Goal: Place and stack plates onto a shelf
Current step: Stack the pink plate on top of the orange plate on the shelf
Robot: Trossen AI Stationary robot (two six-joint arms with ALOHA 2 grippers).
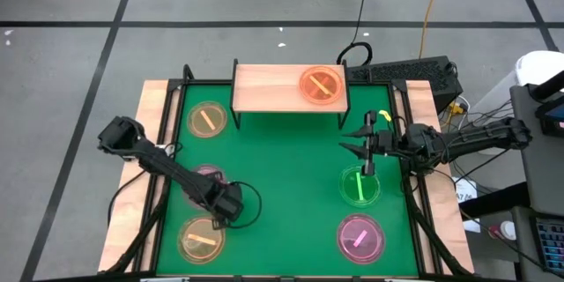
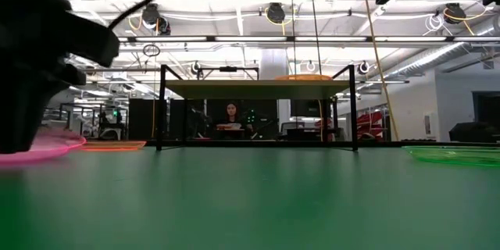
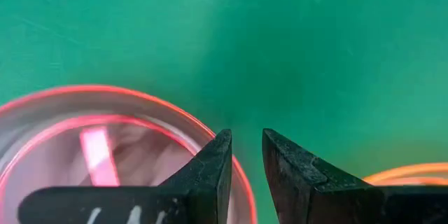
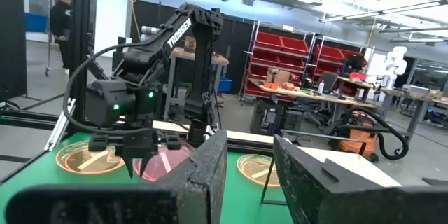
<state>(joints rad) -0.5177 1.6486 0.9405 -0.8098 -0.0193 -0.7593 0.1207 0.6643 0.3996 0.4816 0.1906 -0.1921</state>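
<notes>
On the green surface (image 1: 282, 167): plates scattered, one orange plate (image 1: 320, 85) on the far shelf (image 1: 264, 88).
Left hand (image 1: 220, 216) released above a pink plate (image 3: 105, 147); right hand (image 1: 354, 141) released, raised; workshop behind.

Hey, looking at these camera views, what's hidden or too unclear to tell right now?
- Pink plate under the left tool: high view, mostly covered by the arm; the left wrist view cuts it off at the frame edge.
- Whether that tool touches the plate: cannot tell.
- Orange plate on the shelf: low view shows only its edge; stack count unknown.
- Right tool: aloft, holds nothing visible.
</notes>
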